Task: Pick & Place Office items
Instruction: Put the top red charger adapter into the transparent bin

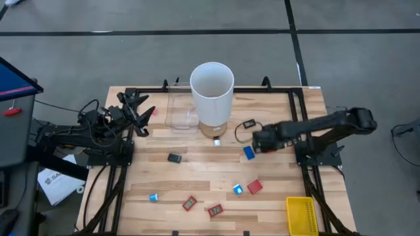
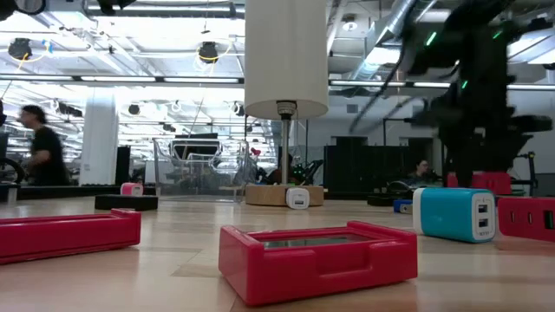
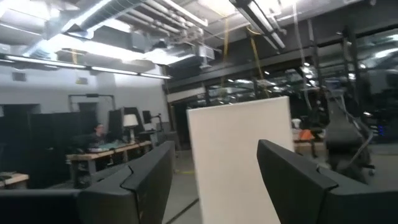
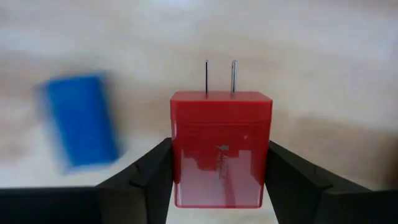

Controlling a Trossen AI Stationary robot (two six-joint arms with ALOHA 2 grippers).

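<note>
Claws differ here. We see the right claw [image 4: 221,180] pinching a red plug-in charger [image 4: 221,149], its 2 prongs pointing away from the wrist, held over the desk [image 1: 197,174] at about 3 o'clock from the white cylinder [image 1: 212,98]. A blue block [image 1: 249,152] lies just beside it. The left claw [image 1: 139,111] waits spread at the desk's 10 o'clock corner. Other red, blue and black pieces lie scattered toward 6 o'clock.
</note>
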